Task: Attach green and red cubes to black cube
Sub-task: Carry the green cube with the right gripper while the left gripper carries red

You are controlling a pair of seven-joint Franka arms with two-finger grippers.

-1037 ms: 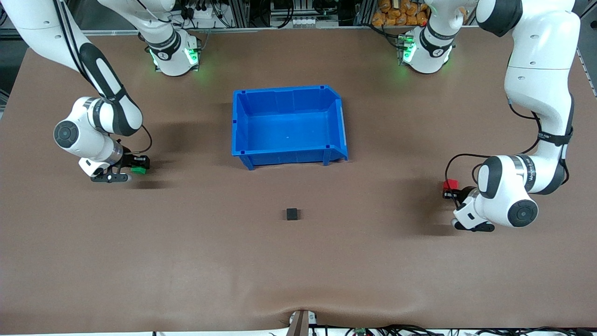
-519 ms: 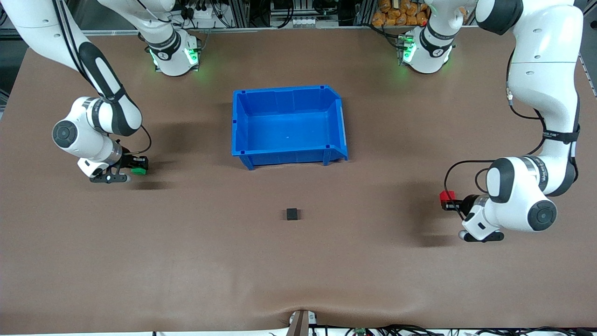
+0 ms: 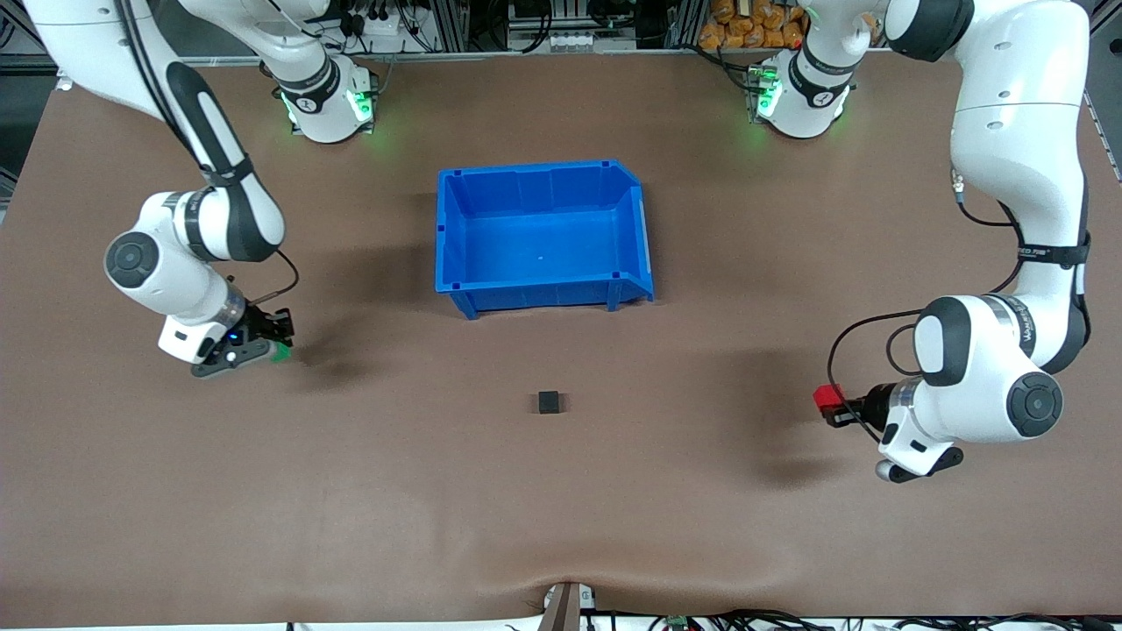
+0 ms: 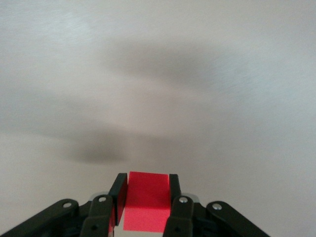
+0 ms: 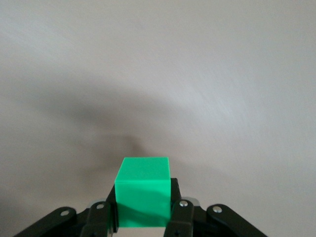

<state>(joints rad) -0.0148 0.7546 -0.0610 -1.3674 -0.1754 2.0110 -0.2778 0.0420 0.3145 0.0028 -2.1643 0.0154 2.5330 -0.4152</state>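
Front view: brown table (image 3: 561, 508), left claw (image 3: 831, 408) pinching red cube (image 3: 824, 397), right claw (image 3: 273, 343) green cube (image 3: 280, 352).

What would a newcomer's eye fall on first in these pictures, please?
Probably the blue bin, mid-table between the two arms. Then the two bright cubes held off the table: the left gripper grips the red cube at its end, the right gripper the green cube at the other. The black cube sits alone, nearer the camera than the bin.

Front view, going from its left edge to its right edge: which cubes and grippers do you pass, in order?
right gripper shut on the green cube → black cube on the table, nearer the camera than the blue bin → red cube held shut in the left gripper.
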